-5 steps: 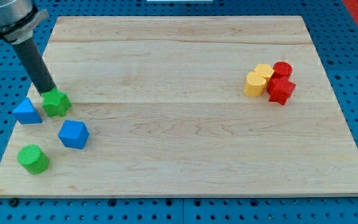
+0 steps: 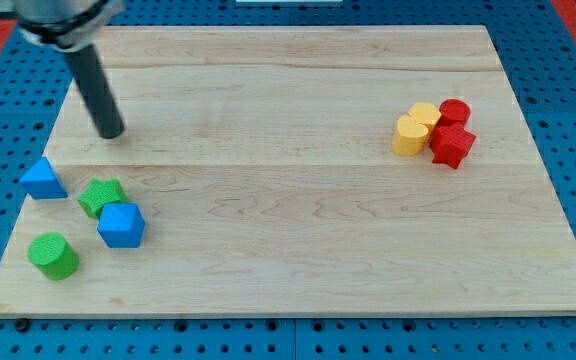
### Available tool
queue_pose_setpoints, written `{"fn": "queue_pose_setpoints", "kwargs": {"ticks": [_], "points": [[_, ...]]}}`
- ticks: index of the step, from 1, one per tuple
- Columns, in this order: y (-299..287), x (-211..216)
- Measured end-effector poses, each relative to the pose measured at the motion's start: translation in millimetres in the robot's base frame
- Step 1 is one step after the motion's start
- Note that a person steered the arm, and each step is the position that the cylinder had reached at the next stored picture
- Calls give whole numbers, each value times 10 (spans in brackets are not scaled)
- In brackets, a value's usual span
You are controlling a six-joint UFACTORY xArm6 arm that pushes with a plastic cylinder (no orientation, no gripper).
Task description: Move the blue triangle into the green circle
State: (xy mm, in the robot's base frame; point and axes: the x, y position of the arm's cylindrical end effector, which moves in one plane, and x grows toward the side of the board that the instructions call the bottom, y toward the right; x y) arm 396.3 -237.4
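The blue triangle (image 2: 43,179) lies at the board's left edge. The green circle (image 2: 53,256), a round green cylinder, stands below it near the bottom left corner. A green star-like block (image 2: 100,196) lies to the triangle's right and touches a blue cube-like block (image 2: 120,225) below it. My tip (image 2: 112,133) is on the board above and to the right of the triangle, apart from every block.
At the view's right, two yellow blocks (image 2: 413,130) sit against a red cylinder (image 2: 455,112) and a red star-like block (image 2: 452,145). The wooden board (image 2: 288,70) lies on a blue pegboard table.
The green star-like block has slid down and slightly right, now touching the blue cube-like block. My tip has moved up and to the right, away from it.
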Motion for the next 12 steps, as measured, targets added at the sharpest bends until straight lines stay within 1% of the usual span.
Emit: {"fn": "queue_pose_setpoints", "kwargs": {"ticks": [1,2,3,4,5,6,7,8,9,10,11,12], "points": [[-224,279],[-236,611],[-318,499],[-635,141],[-562,279],[-340,660],[-623,534],[-676,434],[-671,529],[-669,941],[-676,1133],[-544,1297]]}}
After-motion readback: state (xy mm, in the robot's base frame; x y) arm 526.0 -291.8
